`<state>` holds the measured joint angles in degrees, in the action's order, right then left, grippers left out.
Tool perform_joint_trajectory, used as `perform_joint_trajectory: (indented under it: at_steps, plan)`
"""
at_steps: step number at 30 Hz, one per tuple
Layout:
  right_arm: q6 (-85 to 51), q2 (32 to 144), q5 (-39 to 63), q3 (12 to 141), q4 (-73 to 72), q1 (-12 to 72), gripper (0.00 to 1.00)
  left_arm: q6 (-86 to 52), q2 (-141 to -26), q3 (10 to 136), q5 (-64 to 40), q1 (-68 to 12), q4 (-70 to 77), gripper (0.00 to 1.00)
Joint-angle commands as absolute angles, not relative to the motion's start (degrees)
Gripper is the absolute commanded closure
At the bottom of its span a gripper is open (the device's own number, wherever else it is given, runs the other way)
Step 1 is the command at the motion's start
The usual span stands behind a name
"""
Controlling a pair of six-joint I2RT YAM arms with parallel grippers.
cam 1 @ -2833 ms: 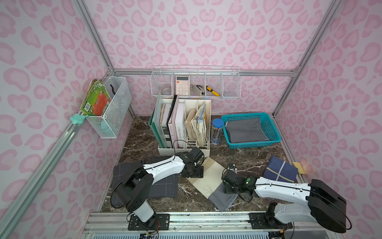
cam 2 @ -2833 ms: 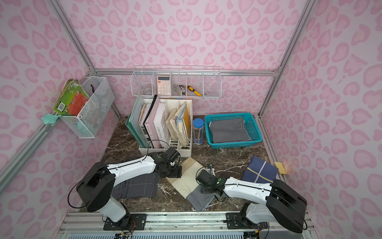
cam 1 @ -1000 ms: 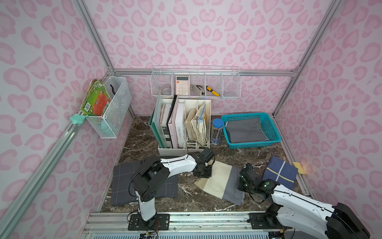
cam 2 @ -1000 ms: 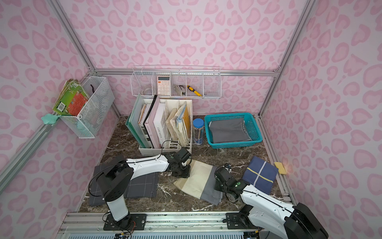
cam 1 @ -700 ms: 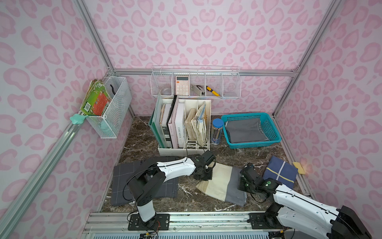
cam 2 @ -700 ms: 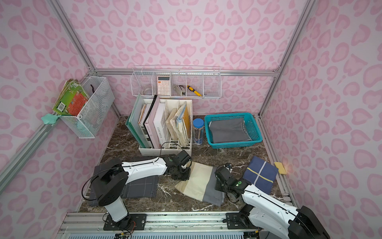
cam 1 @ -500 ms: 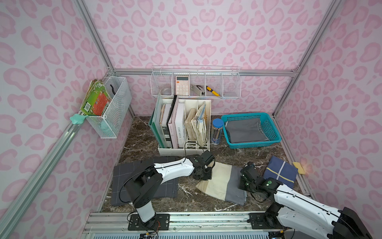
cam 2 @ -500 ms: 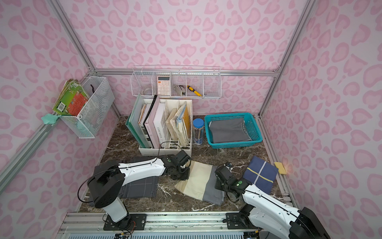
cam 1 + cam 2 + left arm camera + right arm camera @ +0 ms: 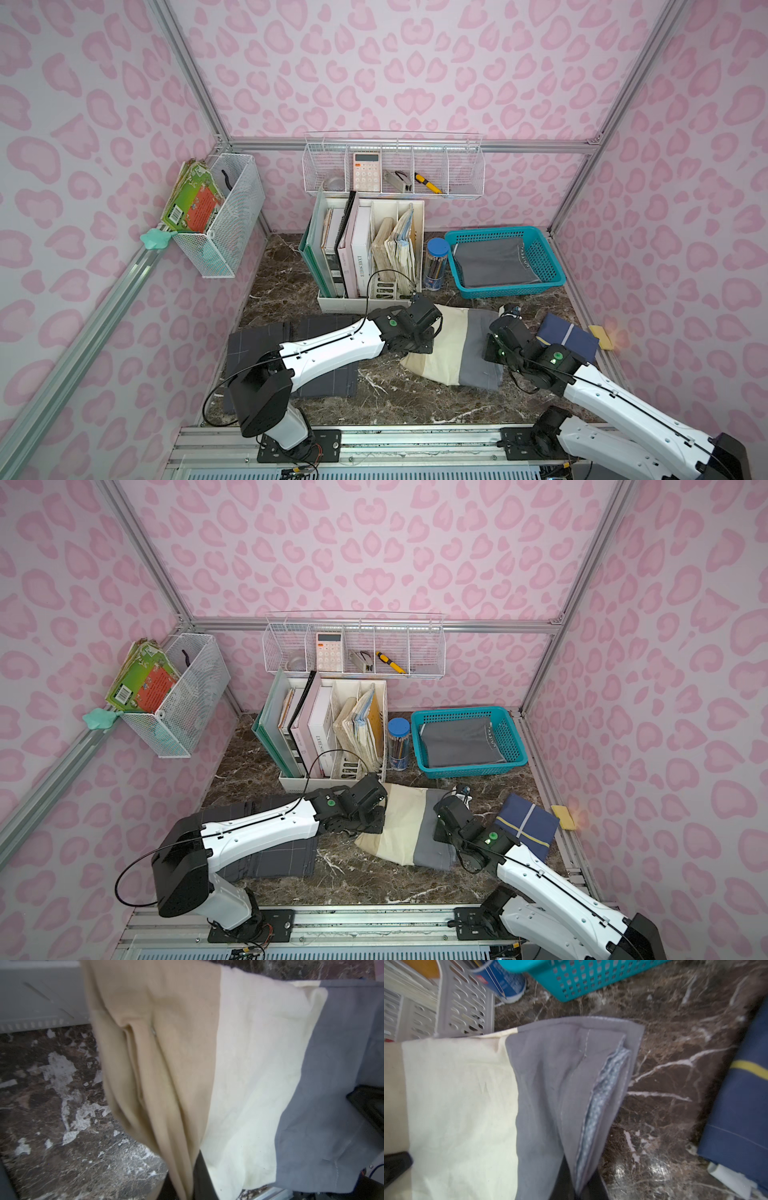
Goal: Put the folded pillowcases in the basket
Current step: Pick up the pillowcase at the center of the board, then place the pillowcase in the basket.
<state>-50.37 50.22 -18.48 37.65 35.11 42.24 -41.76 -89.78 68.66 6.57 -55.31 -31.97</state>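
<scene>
While the left gripper (image 9: 420, 343) and right gripper (image 9: 489, 351) pinch tight on opposite ends of the folded tan, cream and grey cloth pillowcase (image 9: 455, 353), it's low over the dark marble tabletop (image 9: 395, 399), well short of the teal-blue perforated plastic basket (image 9: 511, 291), so I'd say the carry and drop are left to do.

A strip of bare marble tabletop (image 9: 473, 302) lies open between the pillowcase (image 9: 449, 349) and the teal basket (image 9: 511, 289). The basket's top is uncovered, and a folded grey cloth (image 9: 490, 264) lines its floor. A pencil jar (image 9: 435, 266) stands just beside the basket's left wall, with the file rack (image 9: 345, 305) beyond it. A navy cloth (image 9: 567, 338) lies to the right, near the side rail. A wire shelf (image 9: 395, 166) hangs above the rack.
</scene>
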Motion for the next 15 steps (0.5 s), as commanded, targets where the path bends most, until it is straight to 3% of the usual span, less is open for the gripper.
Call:
perform_joint_trajectory:
  at_steps: [1,8,15]
  plan:
    - [-47.1,49.2,-25.3,41.7,37.3,41.7,1.00,-39.7,-88.5,72.5,11.1,-55.8,-35.0,1.00]
    - [-37.4,49.9,-29.0,52.9,38.2,34.4,1.00,-33.7,-88.7,82.7,10.7,-56.2,-33.2,1.00]
    - [-25.7,54.8,-21.3,61.6,30.2,19.3,1.00,-26.7,-95.5,94.3,13.3,-56.1,-27.4,1.00]
